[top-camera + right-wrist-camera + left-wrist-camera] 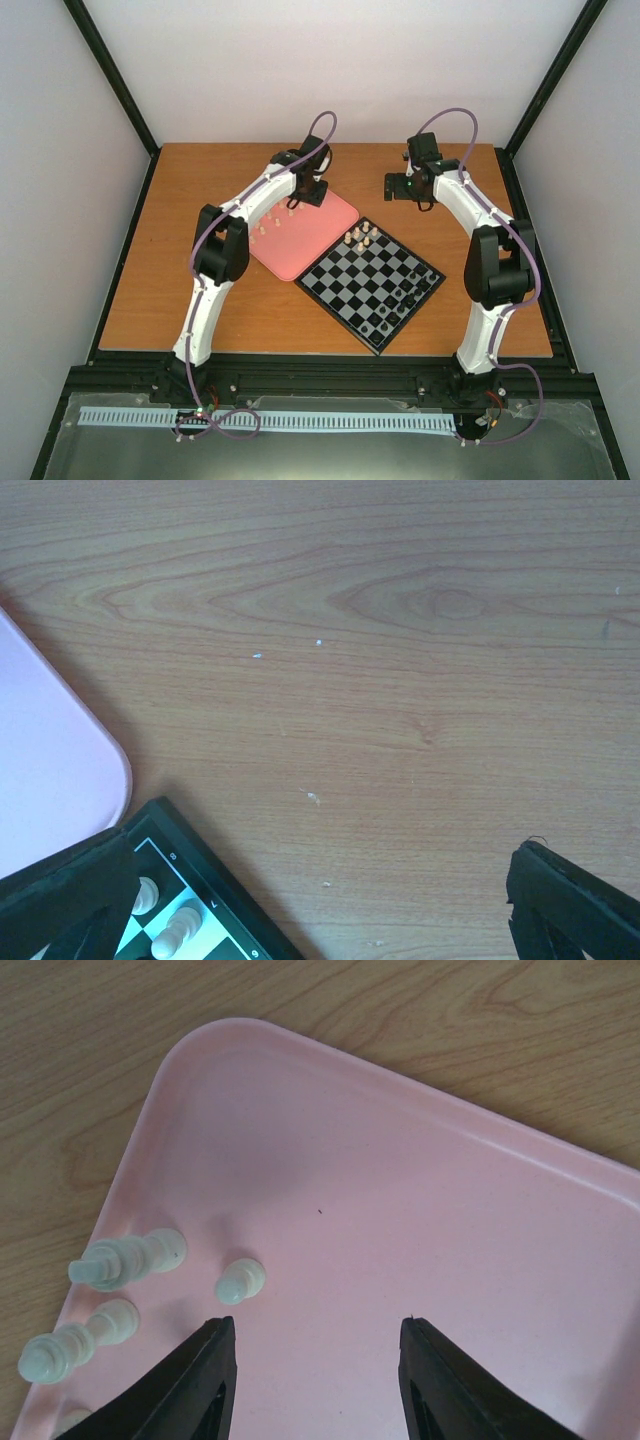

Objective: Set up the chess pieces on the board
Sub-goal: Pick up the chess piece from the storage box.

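Left claw (316, 1332) hangs part-open and empty over the pink tray (420, 1210), cream chess pieces (128, 1258) clustered along the tray's edge. The right claw (320, 860) gapes wide above the counter (400, 630) beside the tray, at the corner of the chessboard (372, 283).

Cream chess pieces (359, 242), several on far corner of black-and-grey board (350, 288) (set diamond-wise), others beside it

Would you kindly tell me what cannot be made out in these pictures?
Top view: which types the chess pieces on the board are; too small.
Left wrist view: one cream piece on the pink tray, cut off by the bottom edge.
Right wrist view: most of the board, beyond the bottom edge and behind a finger of the right gripper.
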Controlling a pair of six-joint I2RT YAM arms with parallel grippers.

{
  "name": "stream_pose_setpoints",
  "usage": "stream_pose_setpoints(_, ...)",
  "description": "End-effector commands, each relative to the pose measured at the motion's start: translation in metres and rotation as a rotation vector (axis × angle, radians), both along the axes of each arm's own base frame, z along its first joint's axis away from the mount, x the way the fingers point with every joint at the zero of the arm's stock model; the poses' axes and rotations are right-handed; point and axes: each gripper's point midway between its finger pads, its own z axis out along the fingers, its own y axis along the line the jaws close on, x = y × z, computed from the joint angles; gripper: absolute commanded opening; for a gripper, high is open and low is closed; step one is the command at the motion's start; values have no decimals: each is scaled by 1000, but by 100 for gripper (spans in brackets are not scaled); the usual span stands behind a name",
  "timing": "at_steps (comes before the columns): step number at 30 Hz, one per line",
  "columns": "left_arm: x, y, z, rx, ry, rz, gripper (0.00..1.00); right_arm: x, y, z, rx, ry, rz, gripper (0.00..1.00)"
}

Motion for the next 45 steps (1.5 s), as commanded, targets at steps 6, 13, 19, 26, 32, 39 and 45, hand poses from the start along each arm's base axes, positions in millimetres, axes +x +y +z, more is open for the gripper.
stream_pose_setpoints(6,23,9,4,27,-57,16,47,10,0,-4,4,-1,-7,100)
stream_pose_setpoints(13,26,13,-10,28,-34,28,44,12,0,-8,3,8,-9,100)
stream_pose_setpoints(19,30,21,-15,37,-30,48,43,14,1,-9,3,10,-6,100)
stream_pose_setpoints(26,29,25,-26,43,-5,56,43,14,0,-14,-1,20,-7,100)
stream_pose_setpoints(32,26,27,-35,49,13,58,43,13,0,-16,-2,25,-7,100)
stream_pose_setpoints(39,25,26,-39,49,24,56,34,13,0,-17,-4,29,-6,100)
stream_pose_setpoints(45,23,28,-44,54,33,58,34,13,1,-17,2,29,-3,100)
